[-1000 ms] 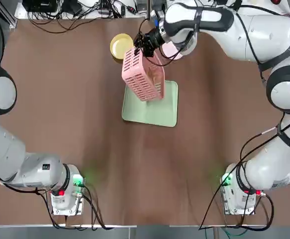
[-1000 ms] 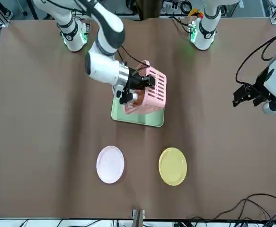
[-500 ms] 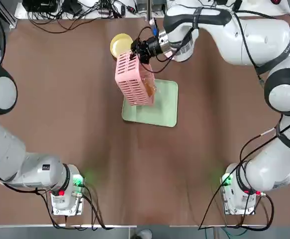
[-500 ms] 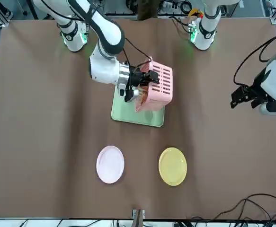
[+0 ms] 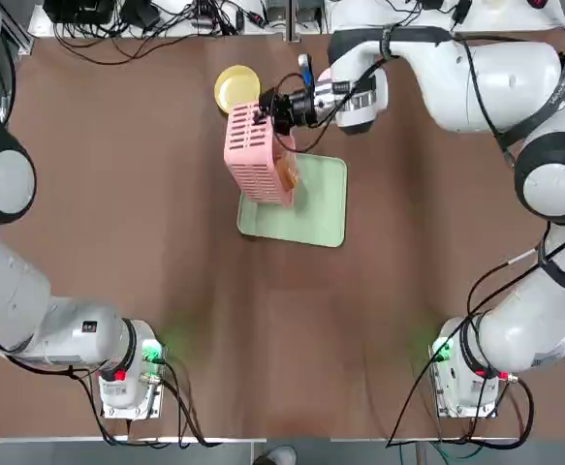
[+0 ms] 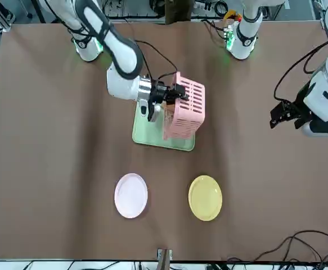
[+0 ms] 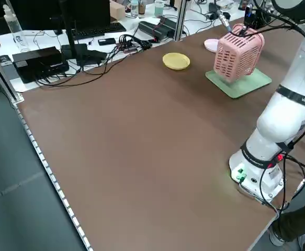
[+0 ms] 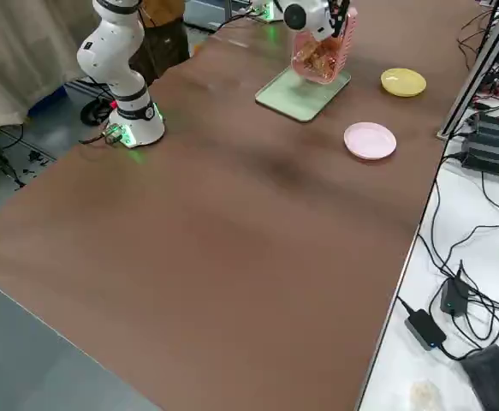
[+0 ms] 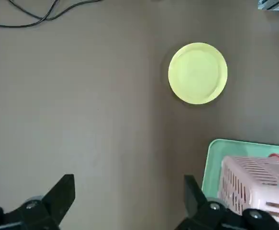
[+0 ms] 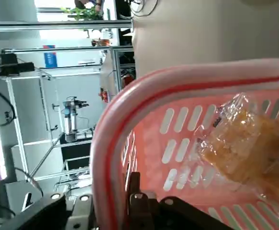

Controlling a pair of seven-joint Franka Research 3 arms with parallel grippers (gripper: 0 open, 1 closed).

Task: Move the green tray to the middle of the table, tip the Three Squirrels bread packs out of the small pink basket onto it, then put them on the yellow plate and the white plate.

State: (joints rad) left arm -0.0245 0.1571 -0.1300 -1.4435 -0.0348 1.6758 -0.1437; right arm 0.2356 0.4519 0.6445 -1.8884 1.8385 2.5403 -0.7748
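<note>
Across the room, a brown-covered worktop point(image 6: 68, 169) is carrying the whole lot. Itemised, largest to smallest:

Robot arms, two. The left one is hanging out over its own side of the worktop, well apart from the tray; its end effector point(image 9: 129, 182) is standing wide open, holding nothing. The right one is reaching in over the middle; its end effector point(image 10: 98, 189) is closing firmly on the wall of the small pink basket, one finger inside, one outside.

Tray, green point(image 5: 297, 218), flat, round-cornered, one. It is lying around the middle of the worktop, its part nearest the robot showing bare.

Basket, small, pink, lattice-sided point(image 6: 187, 109), one. It is tilting steeply above the tray, its mouth facing the robot's right; whether it is touching the tray, I cannot tell.

Plates, small, round, two. The yellow plate point(image 6: 205, 198) is resting on the far side of the tray from the robot, towards the robot's left; the white plate point(image 6: 131, 196) is sitting beside it, apart, towards the robot's right.

Bread packs, orange-brown, clear-wrapped point(image 10: 247, 143), count uncertain. They are lying bunched inside the tilted basket.
</note>
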